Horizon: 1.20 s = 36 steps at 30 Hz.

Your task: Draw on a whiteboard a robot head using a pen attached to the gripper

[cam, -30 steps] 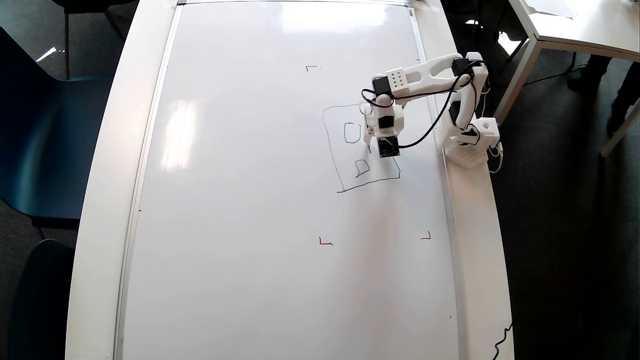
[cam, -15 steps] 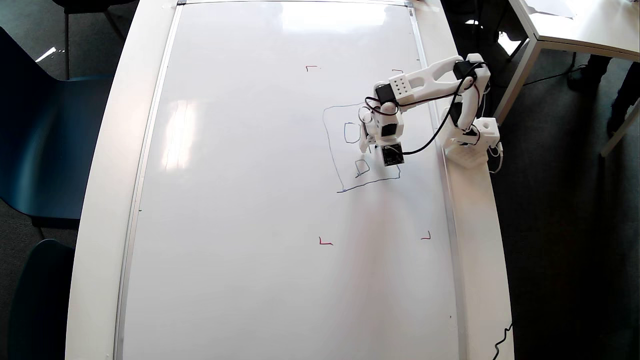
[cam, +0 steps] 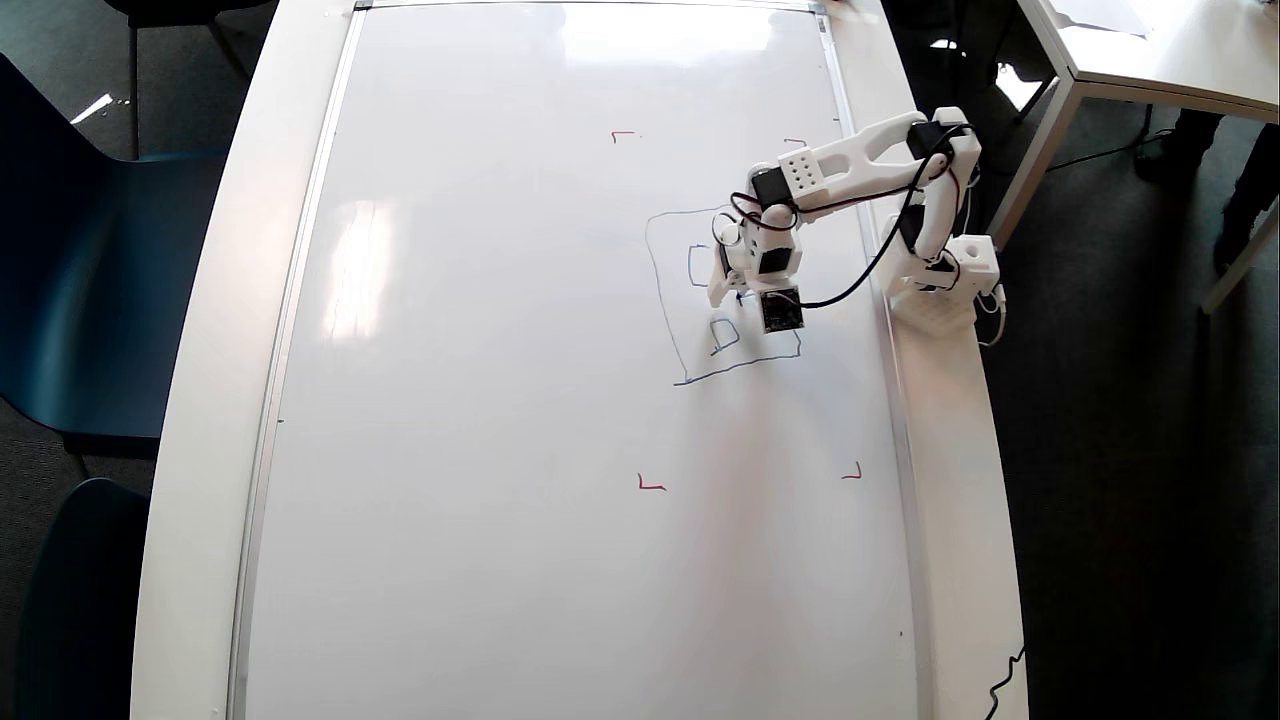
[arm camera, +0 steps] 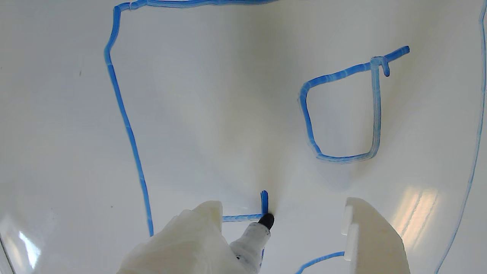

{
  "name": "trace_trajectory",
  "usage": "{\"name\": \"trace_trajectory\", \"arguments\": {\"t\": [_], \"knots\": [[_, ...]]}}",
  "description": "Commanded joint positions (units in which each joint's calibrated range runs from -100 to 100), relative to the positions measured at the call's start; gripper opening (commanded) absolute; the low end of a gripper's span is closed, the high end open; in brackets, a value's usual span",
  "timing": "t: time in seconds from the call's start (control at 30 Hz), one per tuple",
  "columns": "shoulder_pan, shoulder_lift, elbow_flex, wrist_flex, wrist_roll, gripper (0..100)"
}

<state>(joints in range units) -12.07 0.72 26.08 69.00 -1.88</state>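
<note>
Mid-drawing: pen (arm camera: 254,236) tip touches the whiteboard (cam: 480,330) at lower centre of the wrist view, finishing a third inner shape of the robot head (cam: 676,340); gripper (arm camera: 281,220) jaws spread, pen fixed beside one; next, lift the pen off the closed shape.

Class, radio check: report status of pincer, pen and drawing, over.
Pincer open, pen fixed to one finger. Tip on whiteboard, mid-stroke inside robot head. Nothing in the way.
</note>
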Motion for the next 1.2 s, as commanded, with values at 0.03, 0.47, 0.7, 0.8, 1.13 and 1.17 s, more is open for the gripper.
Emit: {"name": "trace_trajectory", "arguments": {"t": [0.03,0.47,0.7,0.8,1.13,1.17], "knots": [[0.24,-8.81,-2.80,5.37,0.11,22],[3.71,-6.63,-12.42,11.19,0.27,22],[6.14,3.18,-20.14,9.19,0.27,22],[5.69,6.62,-25.49,9.19,0.32,22],[2.90,15.84,-35.75,9.19,1.07,22],[2.67,16.34,-35.75,9.19,1.07,22]]}}
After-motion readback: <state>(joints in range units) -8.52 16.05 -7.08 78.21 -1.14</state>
